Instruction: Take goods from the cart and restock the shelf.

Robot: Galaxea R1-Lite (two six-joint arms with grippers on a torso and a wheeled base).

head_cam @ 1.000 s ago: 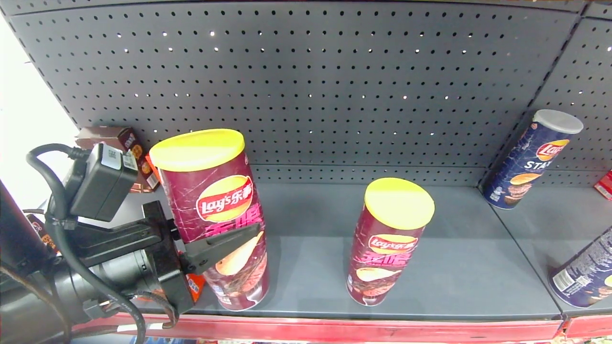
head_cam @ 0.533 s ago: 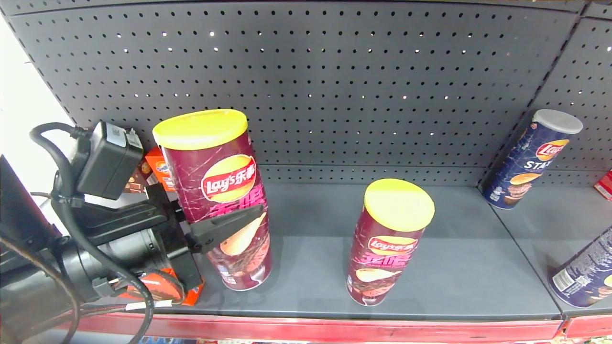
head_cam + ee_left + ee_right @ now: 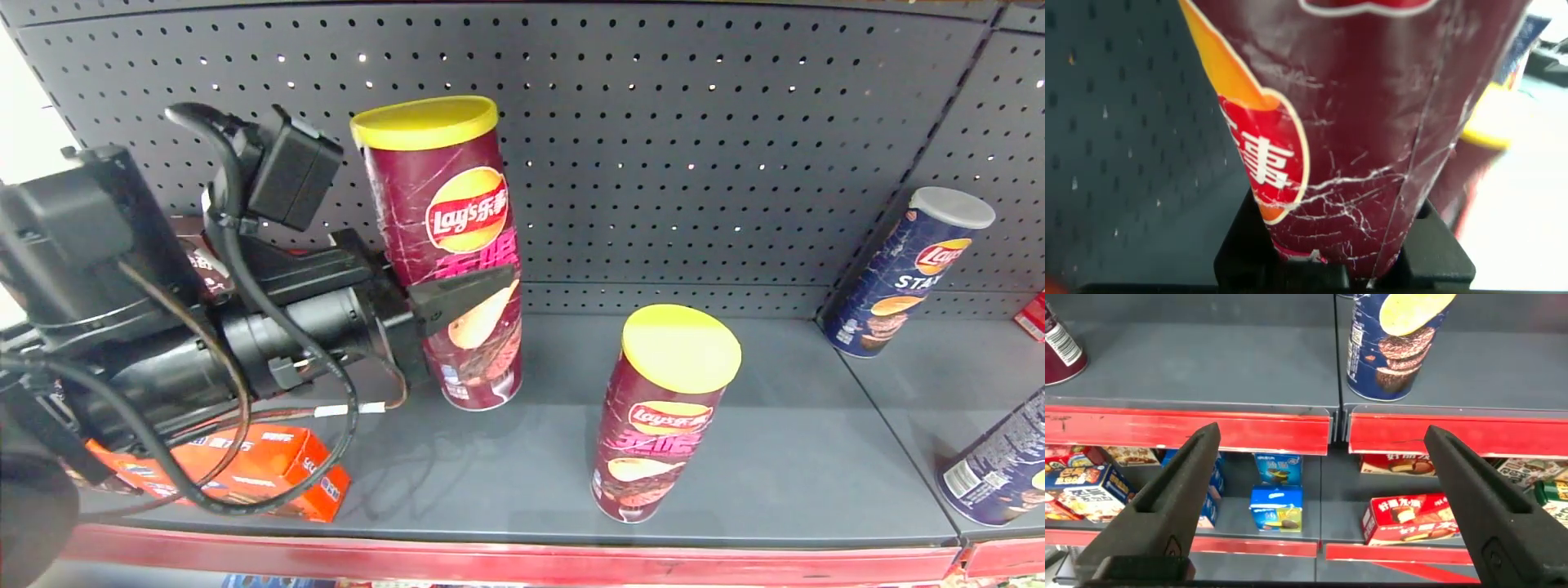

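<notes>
My left gripper [image 3: 461, 296] is shut on a maroon chips can with a yellow lid [image 3: 453, 245], holding it upright around its lower half over the grey shelf [image 3: 800, 457], close to the pegboard back. The same can [image 3: 1372, 122] shows between the gripper [image 3: 1343, 263] in the left wrist view. A second maroon can [image 3: 665, 408] stands on the shelf to the right and nearer the front. My right gripper [image 3: 1327, 514] is open in front of the shelf's red front edge [image 3: 1192, 425], with nothing between its fingers.
A blue can [image 3: 906, 273] leans at the back right and another [image 3: 996, 474] sits at the right front, seen also as a blue can [image 3: 1392, 343]. An orange box [image 3: 245, 474] lies front left. Lower shelves hold boxed goods [image 3: 1278, 508].
My left gripper has carried the maroon can up, to the right and deeper toward the pegboard. The orange box under the arm has come into view.
</notes>
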